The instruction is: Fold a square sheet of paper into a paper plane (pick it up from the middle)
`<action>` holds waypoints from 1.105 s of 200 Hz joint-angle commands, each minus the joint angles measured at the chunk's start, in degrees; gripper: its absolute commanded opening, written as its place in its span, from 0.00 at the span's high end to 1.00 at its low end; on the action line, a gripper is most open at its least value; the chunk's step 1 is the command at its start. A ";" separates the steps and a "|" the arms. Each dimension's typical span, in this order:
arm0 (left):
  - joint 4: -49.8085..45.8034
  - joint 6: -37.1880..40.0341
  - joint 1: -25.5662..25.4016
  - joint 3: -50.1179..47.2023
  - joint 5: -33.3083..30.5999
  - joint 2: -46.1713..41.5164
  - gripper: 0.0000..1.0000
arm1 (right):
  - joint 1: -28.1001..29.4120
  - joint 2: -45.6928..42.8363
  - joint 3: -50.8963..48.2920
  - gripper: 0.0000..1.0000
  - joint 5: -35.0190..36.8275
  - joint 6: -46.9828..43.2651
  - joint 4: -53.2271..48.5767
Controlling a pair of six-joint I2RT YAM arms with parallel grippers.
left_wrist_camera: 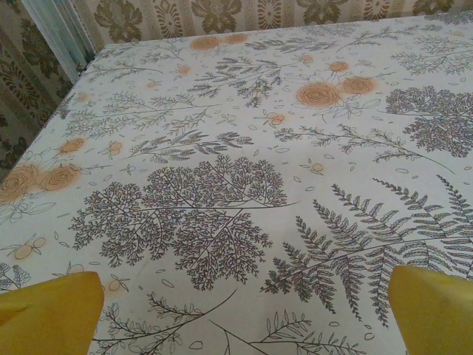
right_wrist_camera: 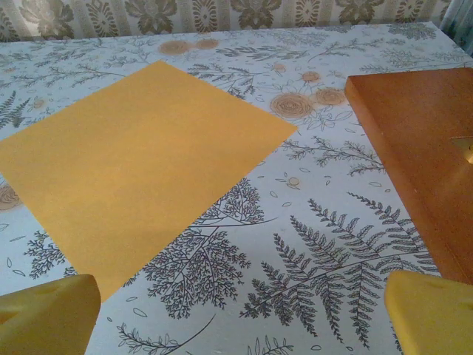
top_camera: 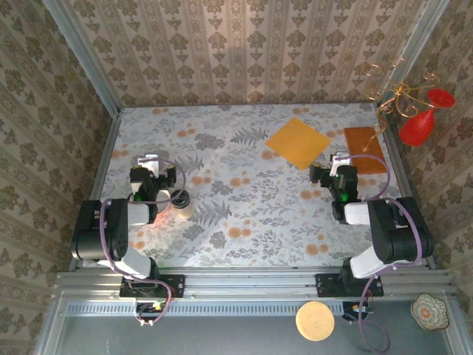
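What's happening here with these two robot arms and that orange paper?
Nothing is being handled yet. The square sheet of paper lies flat and unfolded on the table, toward the far right, with a darker stiff board beside it. The right gripper sits just short of the sheet, jaws open and empty. The left gripper is also open, over bare tablecloth on the other side. Folding has not begun.

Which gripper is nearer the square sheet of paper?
Right. The right gripper sits close by the square sheet of paper, on its right; the left gripper is far to its left.
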 commanded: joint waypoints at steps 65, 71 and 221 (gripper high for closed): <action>0.67 0.89 0.41 0.40 0.84 0.37 0.00 | -0.15 0.19 1.09 0.00 -0.95 -0.59 0.75; 0.69 0.88 0.40 0.39 0.84 0.33 0.00 | -0.12 0.23 1.06 0.00 -0.88 -0.59 0.75; 0.65 0.72 0.93 0.44 1.63 0.40 0.00 | -0.14 0.28 1.27 0.00 -0.96 -0.57 0.48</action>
